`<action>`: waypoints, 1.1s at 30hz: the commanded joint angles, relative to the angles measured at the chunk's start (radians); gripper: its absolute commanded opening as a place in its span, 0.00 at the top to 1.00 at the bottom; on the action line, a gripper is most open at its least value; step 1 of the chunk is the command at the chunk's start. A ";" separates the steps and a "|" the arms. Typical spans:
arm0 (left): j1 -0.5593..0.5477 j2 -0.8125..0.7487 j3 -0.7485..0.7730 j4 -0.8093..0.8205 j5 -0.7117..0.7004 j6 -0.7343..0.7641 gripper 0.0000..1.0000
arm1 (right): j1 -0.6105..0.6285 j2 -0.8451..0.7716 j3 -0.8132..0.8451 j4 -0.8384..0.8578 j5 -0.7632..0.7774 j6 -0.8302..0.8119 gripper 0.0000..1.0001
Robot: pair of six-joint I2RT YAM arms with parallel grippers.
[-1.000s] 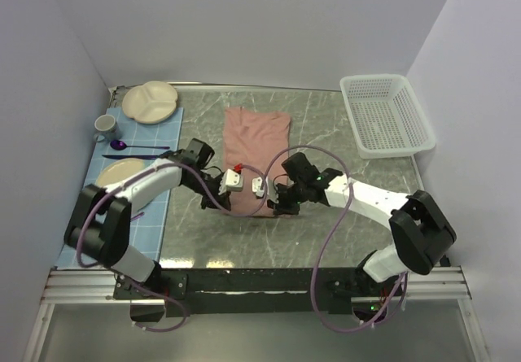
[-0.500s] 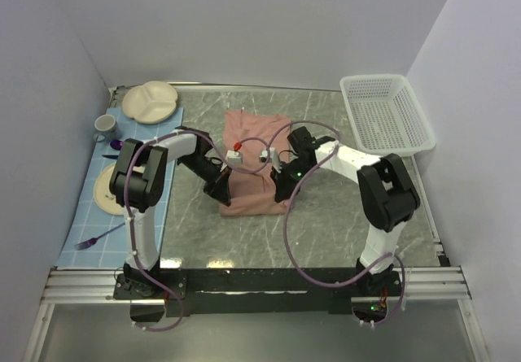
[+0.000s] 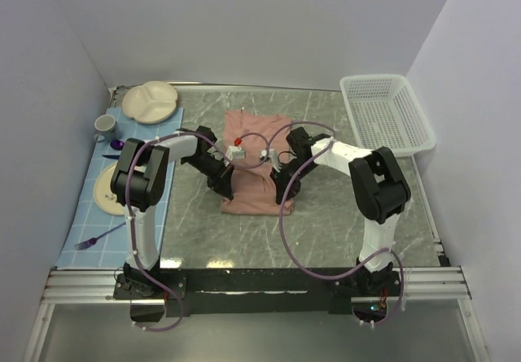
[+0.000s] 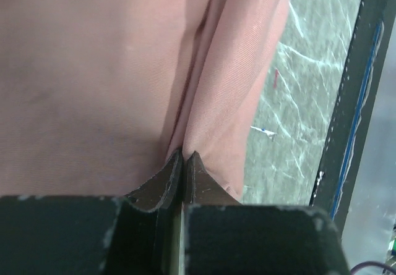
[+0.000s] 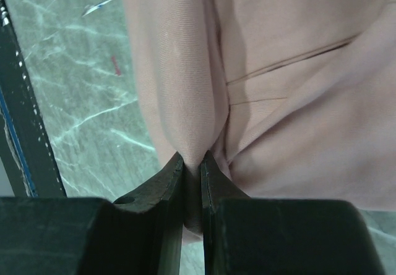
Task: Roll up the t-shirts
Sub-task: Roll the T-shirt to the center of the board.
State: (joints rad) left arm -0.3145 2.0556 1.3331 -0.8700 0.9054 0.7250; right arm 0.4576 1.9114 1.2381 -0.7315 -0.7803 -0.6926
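The left gripper [image 4: 184, 154] and the right gripper [image 5: 193, 159] have been moving down a little over the last second, and they are still close to the shirt's near hem. The shirt [image 3: 254, 126] is lying lengthwise on the table [image 3: 342, 215], with its far end flat.

Each gripper is nearly closed and is pinching a raised ridge of cloth. The left one is working at the shirt's left edge and the right one at its right edge. In both, only the thickness of the fabric is keeping the jaws apart.

I am reading this as the near part being drawn over the shirt to begin the roll. From above I cannot tell how much cloth is being carried, because the arms are hiding that area.

A basket [image 3: 387, 118] is sitting well to the right of the shirt. A mat [image 3: 85, 215] with plates [image 3: 151, 102] and a cup [image 3: 104, 124] is sitting well to its left. None of these is blocking the path. The cables [image 3: 281, 224] are looping over the shirt's near right corner, and I am judging them the likeliest snag.
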 commanded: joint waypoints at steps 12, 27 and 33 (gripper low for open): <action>0.087 -0.089 -0.046 0.059 -0.040 -0.030 0.97 | -0.028 0.044 0.099 -0.166 -0.106 -0.065 0.87; 0.089 -0.051 -0.017 0.078 -0.028 -0.090 0.95 | -0.036 0.205 0.224 -0.272 -0.244 -0.007 0.82; 0.094 -0.046 -0.022 0.104 -0.054 -0.142 0.96 | -0.039 0.241 0.222 -0.197 -0.234 0.119 0.80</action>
State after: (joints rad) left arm -0.2398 2.0090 1.2907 -0.8028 0.8955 0.6147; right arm 0.4282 2.1296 1.4368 -0.9459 -1.0126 -0.6624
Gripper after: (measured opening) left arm 0.071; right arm 0.208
